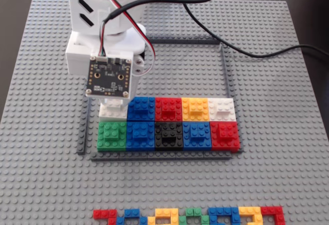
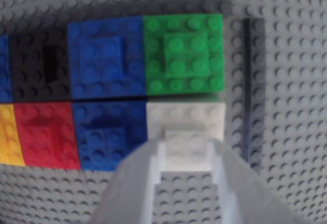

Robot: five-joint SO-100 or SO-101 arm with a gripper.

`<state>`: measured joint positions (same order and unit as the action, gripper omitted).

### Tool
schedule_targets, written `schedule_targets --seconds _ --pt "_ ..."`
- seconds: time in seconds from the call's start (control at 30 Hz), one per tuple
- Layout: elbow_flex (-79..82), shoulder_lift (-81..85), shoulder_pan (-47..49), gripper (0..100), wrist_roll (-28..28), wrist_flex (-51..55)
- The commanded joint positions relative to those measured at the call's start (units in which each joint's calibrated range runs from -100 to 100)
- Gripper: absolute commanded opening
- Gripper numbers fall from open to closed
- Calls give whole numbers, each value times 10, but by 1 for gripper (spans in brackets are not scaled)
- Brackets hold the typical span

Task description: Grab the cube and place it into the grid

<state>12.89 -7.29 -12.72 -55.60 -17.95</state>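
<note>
Pinching the small raised top of the white cube (image 2: 186,127), the pincer (image 2: 188,150) holds something light, hard and smooth.

Hobby tabletop robot setup, grey studded baseplate (image 1: 288,148), coloured toy bricks (image 1: 169,122), exposed circuit board (image 1: 108,77)

I can't read any text, label, brand or number in either view. The small circuit board (image 1: 108,76) on the arm's wrist carries tiny white markings in the fixed view, but they are too small for me to make out.
</note>
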Motion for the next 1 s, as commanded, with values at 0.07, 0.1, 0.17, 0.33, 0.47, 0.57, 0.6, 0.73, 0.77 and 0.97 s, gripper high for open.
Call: schedule_targets --seconds 0.07,0.1,0.17,0.33,0.47,0.57,0.6,0.73,0.77,0.97 --pt "3 22 0 10 8 -13" --pt "3 23 0 10 9 -13" --pt "5 26 -1 11 9 -13" --pt "6 28 -1 12 11 -13" --pt "6 29 -1 15 13 -13" --pt "7 32 -1 15 14 -13" --pt "7 33 -2 16 14 -13" --pt "4 37 -4 16 15 -13" --pt "3 38 -4 16 16 -13" --pt "-12 45 -2 16 22 -11"
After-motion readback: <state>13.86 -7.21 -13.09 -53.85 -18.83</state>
